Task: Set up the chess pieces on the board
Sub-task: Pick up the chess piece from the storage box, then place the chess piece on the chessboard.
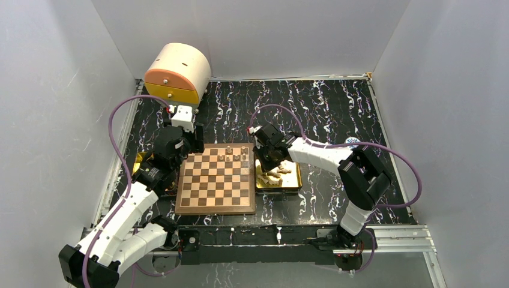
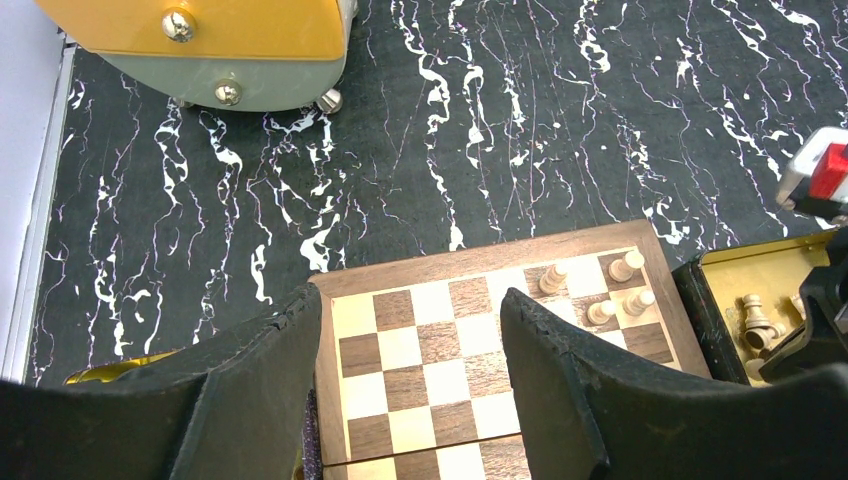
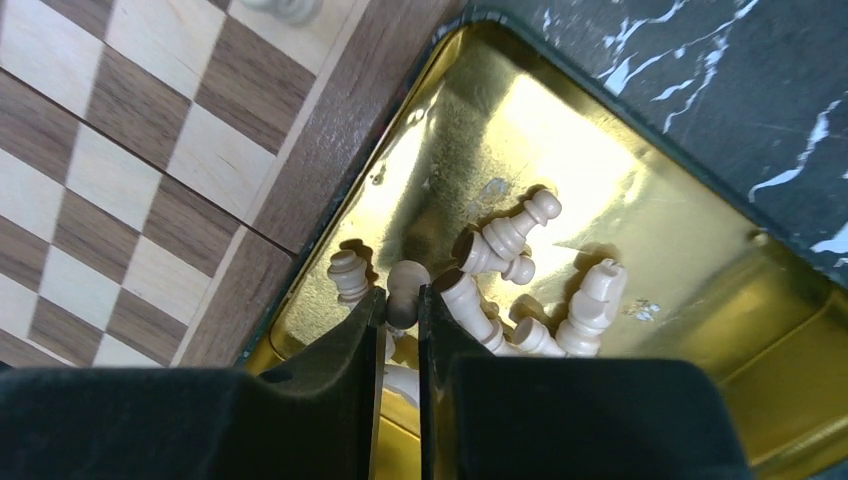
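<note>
Gold metal fills the right wrist view: a shiny tray [image 3: 600, 150] lies right under the right pincer [image 3: 400, 305]. In the tray a loose heap of pale chess pieces [image 3: 520, 270] lies tumbled on its sides, just beyond the fingertips. That pincer is clenched on a round-headed piece [image 3: 405, 285], whose knob shows in the narrow slit between the two black fingers. Another small piece sits against the outer face of one finger. From overhead none of this grip can be made out; there the pincer's body covers it and only the pale heap shows.

The overhead view does give the layout. The board [image 1: 216, 186] lies between the two pincers, with the tray just beside the edge nearest the right one. A few pieces stand in the board's far rows.

The left wrist view shows four of them, off to the side of one finger of the left pincer [image 2: 410, 300]. That pincer is released, its fingers spread wide over the board's far corner and gripping nothing. Well ahead of it sits a rounded box with an orange front [image 2: 200, 30], its metal knobs clearest here. Beside the other finger peeks a sliver of a second gold tray [image 2: 110, 368], its contents hidden.
</note>
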